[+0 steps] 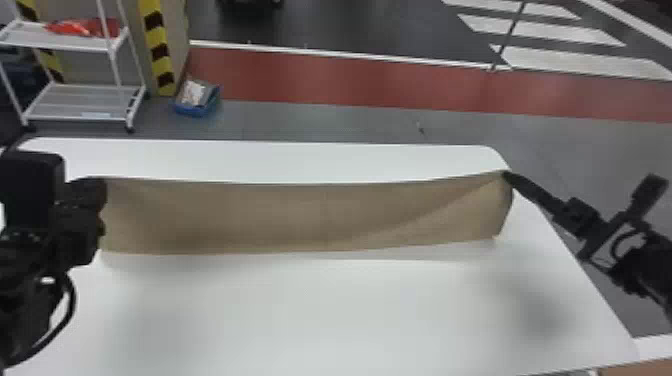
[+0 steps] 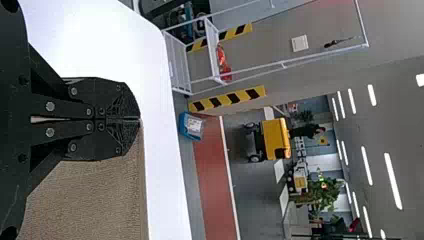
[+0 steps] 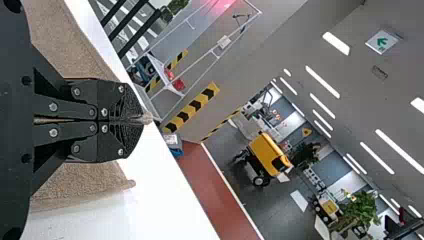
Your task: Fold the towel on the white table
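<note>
Left hand (image 1: 101, 186) and right hand (image 1: 506, 174), both pinched closed, hold one towel (image 1: 300, 215) over one white table (image 1: 325, 310).

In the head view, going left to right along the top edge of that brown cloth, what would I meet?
Black, flat-fingered left gripper → wide, tan cloth towel, stretched between the two grippers → black, flat-fingered right gripper.

Black left arm (image 1: 27, 250) at the left edge, left end effector (image 1: 101, 189) closed, black right arm (image 1: 647, 260) slanting inward from the right edge, right end effector (image 1: 506, 175) closed
</note>
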Robot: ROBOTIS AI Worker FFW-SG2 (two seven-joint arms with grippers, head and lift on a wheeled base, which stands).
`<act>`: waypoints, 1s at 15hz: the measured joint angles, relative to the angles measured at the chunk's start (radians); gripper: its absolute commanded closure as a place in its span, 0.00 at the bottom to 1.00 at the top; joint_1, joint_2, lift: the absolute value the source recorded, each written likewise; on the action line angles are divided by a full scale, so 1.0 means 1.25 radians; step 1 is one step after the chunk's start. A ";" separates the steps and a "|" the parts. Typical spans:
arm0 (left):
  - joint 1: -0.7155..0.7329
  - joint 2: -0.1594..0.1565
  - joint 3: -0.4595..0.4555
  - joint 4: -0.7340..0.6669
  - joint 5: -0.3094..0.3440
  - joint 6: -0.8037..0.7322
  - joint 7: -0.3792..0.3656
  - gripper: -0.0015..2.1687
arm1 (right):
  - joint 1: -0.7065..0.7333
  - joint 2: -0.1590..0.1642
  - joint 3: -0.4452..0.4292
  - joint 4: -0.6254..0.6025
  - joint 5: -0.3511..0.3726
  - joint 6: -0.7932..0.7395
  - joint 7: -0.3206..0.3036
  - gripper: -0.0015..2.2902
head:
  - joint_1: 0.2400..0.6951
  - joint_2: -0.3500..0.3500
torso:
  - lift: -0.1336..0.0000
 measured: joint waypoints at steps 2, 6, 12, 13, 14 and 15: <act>-0.025 -0.007 -0.025 0.027 -0.023 -0.001 0.001 0.66 | -0.021 0.007 0.001 0.026 0.017 -0.015 -0.011 0.71 | 1.00 0.22 | 0.10; -0.054 -0.012 -0.046 0.048 -0.032 -0.002 0.008 0.66 | -0.043 0.019 -0.002 0.056 0.030 -0.039 -0.021 0.71 | 1.00 0.21 | 0.10; 0.056 -0.009 0.023 -0.063 -0.007 -0.008 0.012 0.66 | 0.055 0.016 -0.065 -0.025 -0.048 -0.005 -0.005 0.71 | 1.00 0.20 | 0.10; 0.089 -0.007 0.040 -0.097 -0.005 -0.009 0.010 0.66 | 0.087 0.016 -0.085 -0.054 -0.064 0.007 -0.003 0.71 | 1.00 0.19 | 0.10; 0.124 -0.006 0.059 -0.130 -0.004 -0.012 0.009 0.66 | 0.122 0.015 -0.105 -0.087 -0.082 0.017 -0.003 0.71 | 1.00 0.18 | 0.10; 0.162 -0.005 0.078 -0.166 -0.004 -0.015 0.008 0.66 | 0.162 0.015 -0.124 -0.124 -0.102 0.026 -0.002 0.71 | 1.00 0.17 | 0.10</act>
